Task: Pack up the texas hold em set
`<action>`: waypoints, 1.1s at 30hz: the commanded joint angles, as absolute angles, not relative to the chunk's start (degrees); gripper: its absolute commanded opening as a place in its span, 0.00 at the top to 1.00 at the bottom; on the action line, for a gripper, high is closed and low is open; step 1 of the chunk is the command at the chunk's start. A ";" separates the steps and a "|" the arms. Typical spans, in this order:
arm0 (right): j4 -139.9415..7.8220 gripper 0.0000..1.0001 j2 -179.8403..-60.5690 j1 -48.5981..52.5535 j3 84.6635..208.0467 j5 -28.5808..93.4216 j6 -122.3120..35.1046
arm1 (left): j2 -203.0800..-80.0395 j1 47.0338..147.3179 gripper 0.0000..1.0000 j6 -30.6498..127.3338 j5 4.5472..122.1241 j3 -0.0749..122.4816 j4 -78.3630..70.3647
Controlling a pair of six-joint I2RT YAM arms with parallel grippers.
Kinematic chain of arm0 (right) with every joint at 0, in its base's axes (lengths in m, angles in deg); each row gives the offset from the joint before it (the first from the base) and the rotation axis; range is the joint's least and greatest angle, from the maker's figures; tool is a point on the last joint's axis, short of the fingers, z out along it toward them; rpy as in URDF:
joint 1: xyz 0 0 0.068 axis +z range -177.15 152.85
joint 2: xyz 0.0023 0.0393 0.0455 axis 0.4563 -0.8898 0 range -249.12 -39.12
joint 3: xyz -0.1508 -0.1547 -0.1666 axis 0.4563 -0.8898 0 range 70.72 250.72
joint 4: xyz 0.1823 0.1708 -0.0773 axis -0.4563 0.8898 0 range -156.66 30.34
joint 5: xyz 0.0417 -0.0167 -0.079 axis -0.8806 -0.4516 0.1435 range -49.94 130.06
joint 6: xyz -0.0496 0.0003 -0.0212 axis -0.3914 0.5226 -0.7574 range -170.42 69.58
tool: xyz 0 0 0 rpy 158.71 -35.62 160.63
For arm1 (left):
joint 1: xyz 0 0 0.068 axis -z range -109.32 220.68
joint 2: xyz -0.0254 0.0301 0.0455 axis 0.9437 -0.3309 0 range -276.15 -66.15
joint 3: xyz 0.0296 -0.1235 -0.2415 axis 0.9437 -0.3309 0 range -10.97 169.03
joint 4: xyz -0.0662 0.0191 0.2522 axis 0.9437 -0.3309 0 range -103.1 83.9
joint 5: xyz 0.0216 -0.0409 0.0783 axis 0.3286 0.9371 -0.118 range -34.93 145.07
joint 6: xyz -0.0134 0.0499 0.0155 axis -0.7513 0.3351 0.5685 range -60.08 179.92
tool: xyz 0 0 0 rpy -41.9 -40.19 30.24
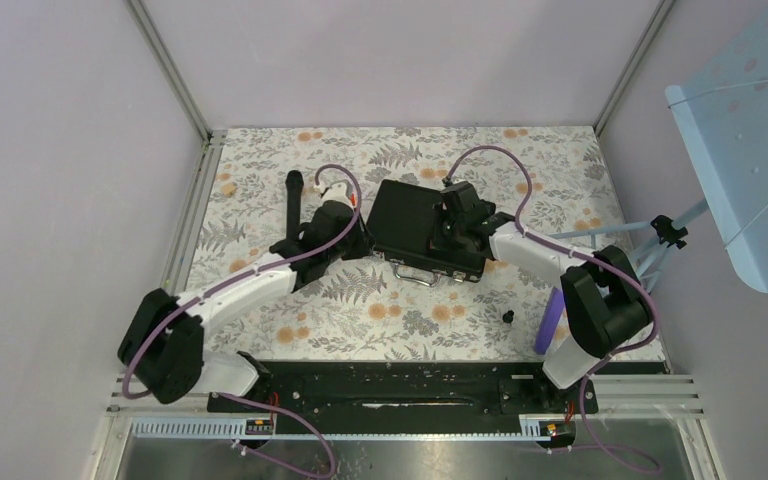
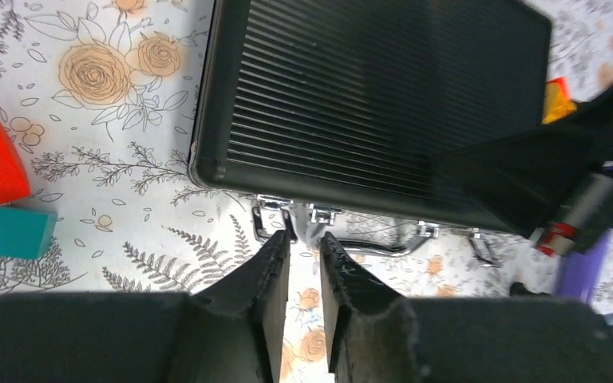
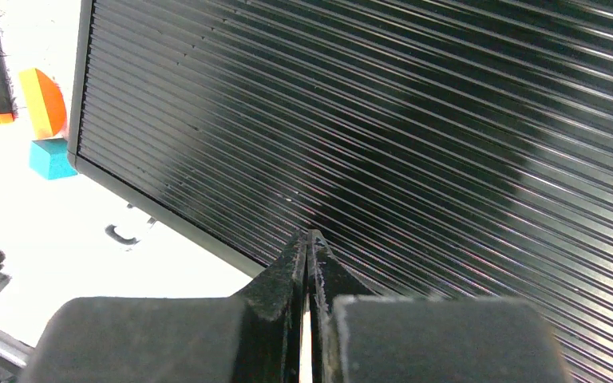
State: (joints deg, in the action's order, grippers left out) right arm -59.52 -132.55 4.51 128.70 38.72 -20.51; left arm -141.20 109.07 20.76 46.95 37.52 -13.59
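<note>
Floral tablecloth (image 1: 380, 320), pale lilac walls (image 1: 60, 150); closed black ribbed briefcase (image 1: 410, 225) at twelve o'clock; right gripper (image 3: 307, 239) clenched empty, left gripper (image 2: 305, 237) slightly parted.

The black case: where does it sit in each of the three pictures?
Top view: black case mid-picture on the flowered table.
Left wrist: it fills the upper middle, silver handle toward the camera.
Right wrist: its ribbed lid fills nearly the whole picture.
Shared landmark: teal block, left of the case in both wrist views.

Floral tablecloth (image 1: 400, 320), pale lilac walls (image 1: 60, 150)
</note>
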 commanded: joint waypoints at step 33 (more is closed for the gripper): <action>-52.57 0.98 -129.73 4.38 126.91 39.79 -23.05 | -171.88 98.56 1.00 11.87 62.96 37.31 -5.47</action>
